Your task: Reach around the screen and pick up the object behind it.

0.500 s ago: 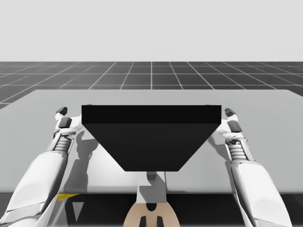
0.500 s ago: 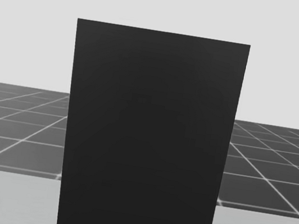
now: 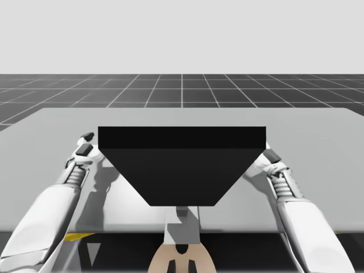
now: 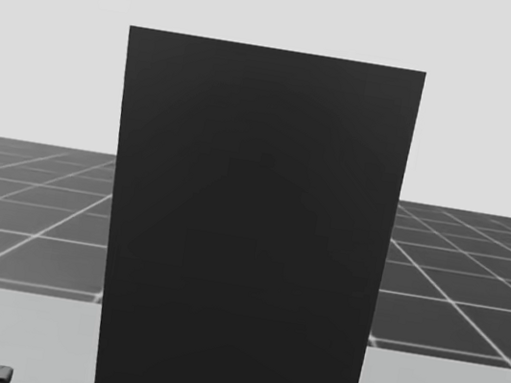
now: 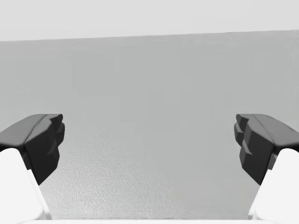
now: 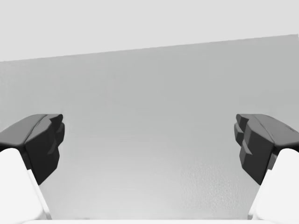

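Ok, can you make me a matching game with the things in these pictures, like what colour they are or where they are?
Things:
1. screen
2. table
3. left gripper
4. floor

Descriptions:
A. dark, with a grid of pale lines
B. black, standing upright in the middle of the table
C. light grey and flat
D. open, beside the screen's left edge

Pairs: 1-B, 2-C, 3-D, 4-A
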Tool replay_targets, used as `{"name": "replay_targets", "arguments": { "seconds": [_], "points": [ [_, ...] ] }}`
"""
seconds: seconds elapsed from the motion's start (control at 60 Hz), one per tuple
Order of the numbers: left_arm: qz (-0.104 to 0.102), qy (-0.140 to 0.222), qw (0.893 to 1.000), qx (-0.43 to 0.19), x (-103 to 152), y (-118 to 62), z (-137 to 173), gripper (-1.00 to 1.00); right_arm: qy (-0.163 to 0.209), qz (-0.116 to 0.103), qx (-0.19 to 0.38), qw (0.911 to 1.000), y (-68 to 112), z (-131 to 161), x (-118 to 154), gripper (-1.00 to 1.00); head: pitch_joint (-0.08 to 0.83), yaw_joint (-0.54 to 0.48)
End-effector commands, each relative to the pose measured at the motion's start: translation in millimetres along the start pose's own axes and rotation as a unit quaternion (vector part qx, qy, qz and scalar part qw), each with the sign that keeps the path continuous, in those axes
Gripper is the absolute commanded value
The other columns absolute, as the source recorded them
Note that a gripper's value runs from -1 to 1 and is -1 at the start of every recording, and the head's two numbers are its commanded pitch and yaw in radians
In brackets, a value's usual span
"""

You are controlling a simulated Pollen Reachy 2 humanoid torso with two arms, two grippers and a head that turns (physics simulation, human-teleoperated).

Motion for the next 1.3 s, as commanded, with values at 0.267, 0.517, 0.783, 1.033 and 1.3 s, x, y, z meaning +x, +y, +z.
{"name": "replay_targets", "arguments": {
  "seconds": [0.267,0.517,0.783,1.033,1.3],
  "points": [
    [-0.048,0.04,0.969,-0.238,1,-30.5,35,-1.0,0.078,-0.024,0.233,0.9691,28.6,18,-9,-1.0,0.026,-0.01],
    [-0.06,0.008,0.923,-0.381,14,-47.5,69,-1.0,0.088,-0.014,0.371,0.9243,52.0,37,-11,-1.0,0.036,-0.03],
    [-0.081,0.015,0.904,-0.421,13,-63.0,80,-1.0,0.141,-0.025,0.394,0.9077,59.9,42,-16,-1.0,0.043,-0.03],
    [-0.078,0.04,0.883,-0.461,0,-81.5,84,-1.0,0.141,-0.017,0.392,0.9092,60.3,42,-16,-1.0,0.055,-0.03],
    [-0.103,0.071,0.862,-0.492,-12,-116.0,74,-1.0,0.142,-0.013,0.392,0.9087,63.0,41,-19,-1.0,0.059,-0.01]
  ]
}}
